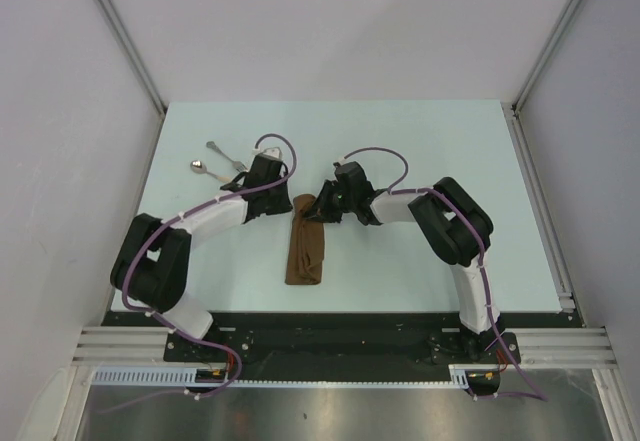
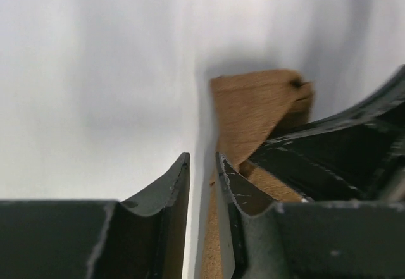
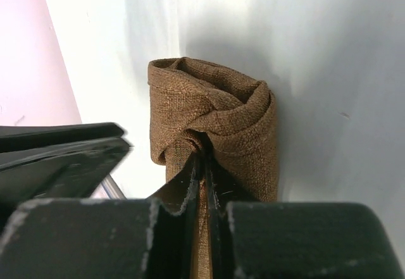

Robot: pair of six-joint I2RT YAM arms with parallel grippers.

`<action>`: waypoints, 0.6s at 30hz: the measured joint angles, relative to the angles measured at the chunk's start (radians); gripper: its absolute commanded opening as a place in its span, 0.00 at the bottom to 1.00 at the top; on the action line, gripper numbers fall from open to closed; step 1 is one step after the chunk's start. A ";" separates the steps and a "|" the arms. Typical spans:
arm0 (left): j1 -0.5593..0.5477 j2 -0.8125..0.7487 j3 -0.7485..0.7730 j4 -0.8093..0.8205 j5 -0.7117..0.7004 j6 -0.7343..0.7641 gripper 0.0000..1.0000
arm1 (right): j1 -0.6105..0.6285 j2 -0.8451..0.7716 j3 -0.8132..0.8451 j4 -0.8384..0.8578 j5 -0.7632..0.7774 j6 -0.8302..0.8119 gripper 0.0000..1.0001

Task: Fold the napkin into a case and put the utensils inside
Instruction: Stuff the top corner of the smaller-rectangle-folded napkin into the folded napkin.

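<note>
The napkin lies folded into a narrow brown case (image 1: 305, 251) at the table's middle, its long side running near to far. My right gripper (image 1: 316, 208) is at its far end and shut on a layer of the cloth (image 3: 212, 111), which bunches up into a raised loop (image 3: 204, 165). My left gripper (image 1: 283, 195) is just left of that same end, its jaws narrowly apart and empty (image 2: 202, 160), with the cloth (image 2: 253, 105) beside its right finger. The silver fork (image 1: 225, 154) and the spoon (image 1: 205, 169) lie on the table at the far left, behind the left gripper.
The pale table (image 1: 420, 141) is walled by white panels left, right and behind. A black bar (image 1: 330, 326) runs along the near edge. The right gripper's dark finger (image 2: 335, 146) shows in the left wrist view.
</note>
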 measured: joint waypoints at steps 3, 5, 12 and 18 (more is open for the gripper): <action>-0.010 0.000 0.045 0.000 0.019 0.087 0.26 | 0.003 -0.005 0.000 -0.011 0.010 0.018 0.05; -0.022 0.000 0.056 0.000 0.034 0.132 0.27 | 0.005 -0.006 0.000 -0.018 0.015 0.032 0.05; -0.068 0.076 0.101 -0.024 0.060 0.229 0.30 | 0.005 -0.007 0.000 -0.023 0.018 0.062 0.05; -0.099 0.149 0.180 -0.074 0.037 0.262 0.20 | 0.005 -0.007 0.000 -0.023 0.018 0.085 0.04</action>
